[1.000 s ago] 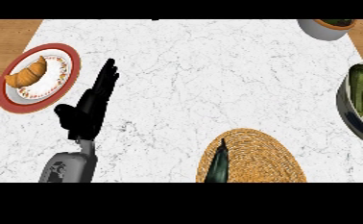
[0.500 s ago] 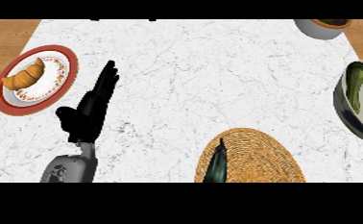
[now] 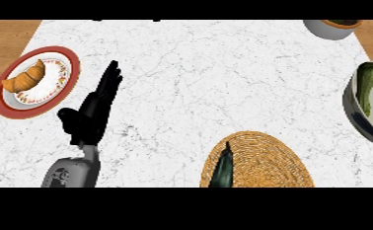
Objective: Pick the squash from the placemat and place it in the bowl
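**Squash on the placemat, bowl way off at the right edge**

Only the head view to go on, so here's what it shows.

The squash (image 3: pixel 222 170) is a dark green, longish thing lying on the left part of the round woven placemat (image 3: pixel 266 162), down at the bottom of the view. Its long axis runs nearly straight up and down the picture, tilted slightly, with the thin pointed end aimed away from the robot and the fatter end cut off by the lower edge. The bowl (image 3: pixel 355 106) sits at the far right edge, only partly in view, well apart from the placemat. There's something green showing inside it, can't tell what.

The left hand (image 3: pixel 93 110) is resting on the marble counter (image 3: pixel 218 66) over on the left, fingers straight and pointing away, holding nothing. It's near a plate (image 3: pixel 15 108) with a croissant (image 3: pixel 25 76) on it. The right hand isn't in the shot at all.

My take: the squash sits where a pick would start, so the grab matters most. I'd close across the narrow width, around the thicker middle rather than the tapering tip, fingers square to that long axis so it doesn't swivel. The right side looks like the natural reach for both squash and bowl.
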Tool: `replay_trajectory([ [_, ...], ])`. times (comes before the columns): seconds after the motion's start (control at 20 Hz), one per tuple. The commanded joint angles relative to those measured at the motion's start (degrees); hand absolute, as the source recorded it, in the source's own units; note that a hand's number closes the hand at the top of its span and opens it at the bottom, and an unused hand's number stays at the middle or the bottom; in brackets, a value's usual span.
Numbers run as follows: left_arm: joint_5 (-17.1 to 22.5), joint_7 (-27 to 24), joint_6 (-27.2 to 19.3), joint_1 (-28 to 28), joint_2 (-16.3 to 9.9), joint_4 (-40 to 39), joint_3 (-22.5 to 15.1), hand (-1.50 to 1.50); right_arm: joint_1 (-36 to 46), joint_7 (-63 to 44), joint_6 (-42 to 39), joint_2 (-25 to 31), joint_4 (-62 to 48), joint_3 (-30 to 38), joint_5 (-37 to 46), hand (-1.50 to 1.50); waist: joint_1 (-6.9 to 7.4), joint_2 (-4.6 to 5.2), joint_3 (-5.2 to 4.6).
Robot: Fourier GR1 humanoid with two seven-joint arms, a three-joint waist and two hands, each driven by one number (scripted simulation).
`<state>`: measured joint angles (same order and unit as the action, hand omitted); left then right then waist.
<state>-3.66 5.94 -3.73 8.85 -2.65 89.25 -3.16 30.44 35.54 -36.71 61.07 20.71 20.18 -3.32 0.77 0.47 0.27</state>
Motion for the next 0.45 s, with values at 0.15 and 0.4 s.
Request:
replay_trajectory([
  [0.15,0.9,-1.9,1.0,-0.6,-1.6,-0.9,1.9,0.00,-4.2,8.9,-16.0,1.9,0.1,0.7,-2.8,-1.50,-0.45,-0.04,0.14],
  [0.4,0.6,-2.1,1.0,-1.2,-1.0,-0.4,1.0,0.00,-7.0,10.6,-14.0,0.4,2.3,-0.2,-3.1,-1.50,-0.13,-0.03,0.18],
])
